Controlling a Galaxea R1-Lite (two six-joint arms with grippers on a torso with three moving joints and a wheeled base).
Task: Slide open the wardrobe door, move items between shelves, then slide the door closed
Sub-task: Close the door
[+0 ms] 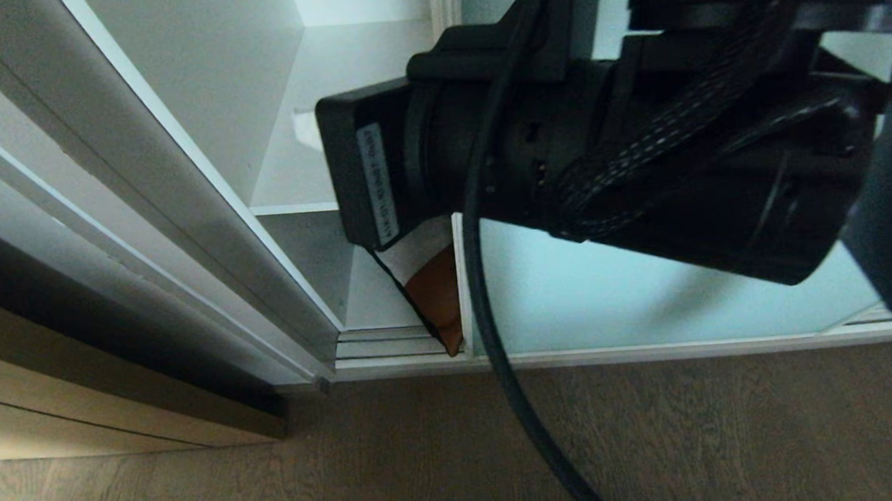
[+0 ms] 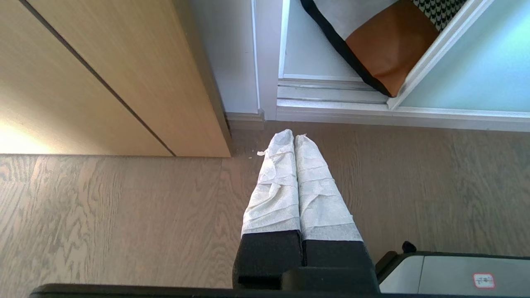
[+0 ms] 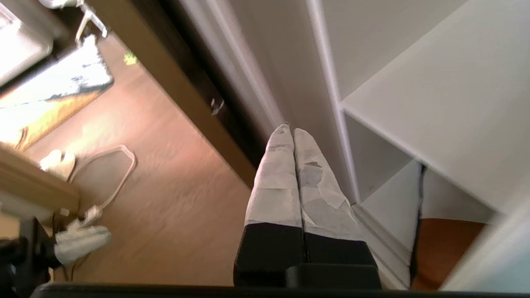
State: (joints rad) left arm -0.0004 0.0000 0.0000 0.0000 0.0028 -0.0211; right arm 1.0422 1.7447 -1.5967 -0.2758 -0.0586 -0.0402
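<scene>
While closed, right pincer before shelves

This looks like a room in a home, most likely a bedroom. A built-in white wardrobe fills the upper half of the head view, with a pale aqua frosted-glass sliding door at right and plain white shelves in the open compartment. A patchwork cushion lies at the bottom of that compartment, near the centre. A wood-grain floor runs across the lower part. At far left stands a light wooden door. In the right wrist view, slippers sit at left.
</scene>
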